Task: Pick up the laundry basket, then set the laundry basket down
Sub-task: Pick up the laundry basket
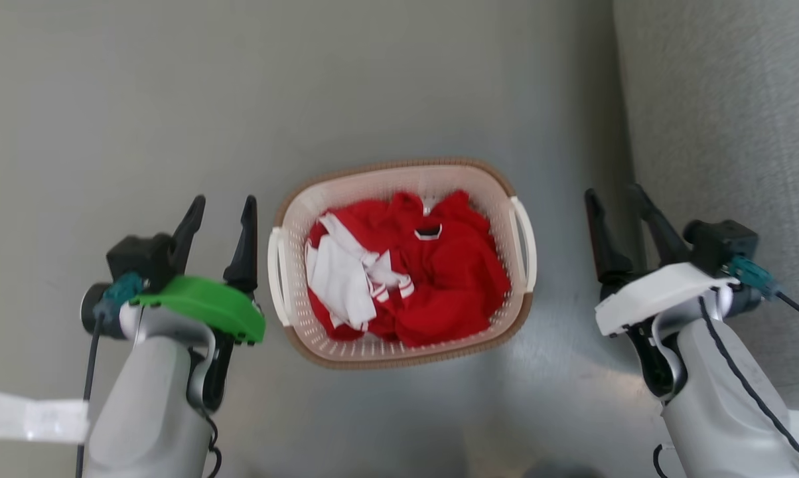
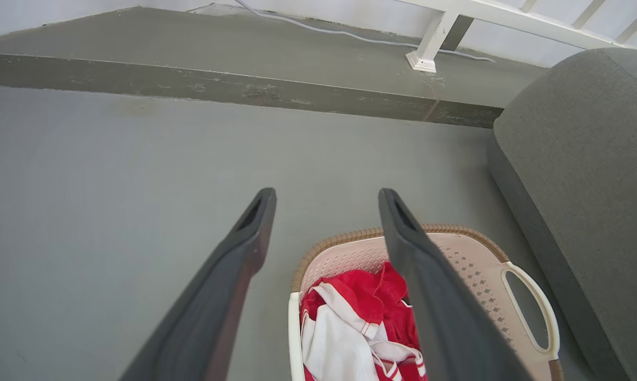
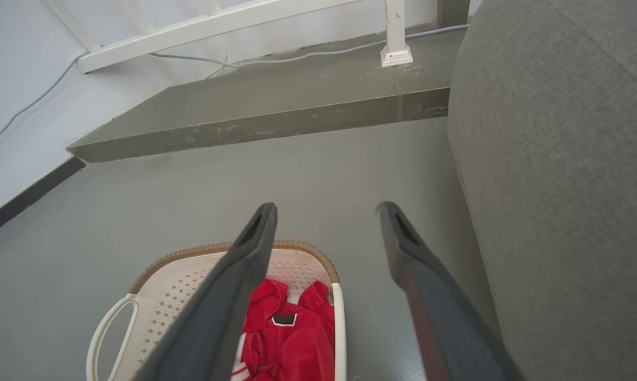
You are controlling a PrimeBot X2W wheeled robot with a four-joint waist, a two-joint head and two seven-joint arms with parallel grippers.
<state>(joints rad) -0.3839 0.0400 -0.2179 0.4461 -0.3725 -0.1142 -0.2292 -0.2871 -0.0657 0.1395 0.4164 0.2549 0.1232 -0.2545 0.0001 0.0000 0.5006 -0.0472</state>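
Observation:
The laundry basket (image 1: 346, 189) stands on the grey floor between my arms, cream-white and perforated, with a brown woven rim and a white loop handle on each short side. Red and white clothes (image 1: 433, 279) lie in it. My left gripper (image 1: 221, 207) is open, just left of the basket's left handle (image 1: 277, 275) and apart from it. Off to the basket's other side, my right gripper (image 1: 616, 198) is open too, some way from the right handle (image 1: 527, 242). The left wrist view has the basket (image 2: 482, 264) low between and right of the fingers (image 2: 255, 222). In the right wrist view the basket (image 3: 191, 270) sits low left.
A grey upholstered sofa (image 1: 725, 113) rises close on my right, beside the right gripper. Ahead, a raised floor step (image 2: 234, 90) runs across, with a white railing post (image 2: 429, 45) and a cable on it. A strip of white tape (image 1: 28, 418) lies at lower left.

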